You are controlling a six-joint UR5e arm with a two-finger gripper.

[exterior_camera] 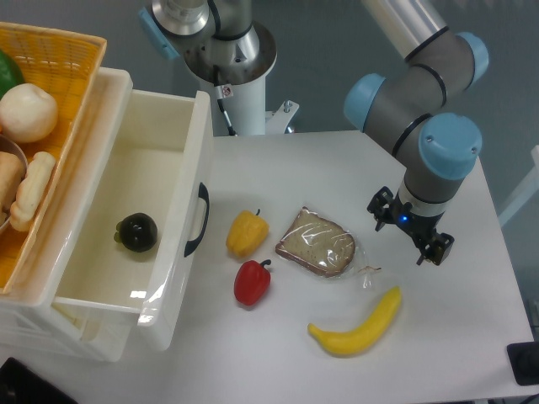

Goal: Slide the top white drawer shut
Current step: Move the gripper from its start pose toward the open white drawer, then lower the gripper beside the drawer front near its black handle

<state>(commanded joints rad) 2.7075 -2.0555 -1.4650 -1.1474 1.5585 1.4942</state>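
The top white drawer [178,252] stands pulled far out from the cabinet at the left, its deep cream-white inside in full view. Its flat front faces the table's middle and carries a curved black handle [198,220]. A dark round fruit [136,231] lies on the drawer's floor. My gripper [410,229] hangs over the right side of the table, well apart from the drawer, pointing down. Its fingers look spread, with nothing between them.
Between drawer and gripper lie a yellow pepper [247,233], a red pepper [253,282], a bagged slice of bread [317,242] and a banana [358,324]. A yellow basket [59,59] of food sits on top of the cabinet. The arm's base [223,50] stands behind.
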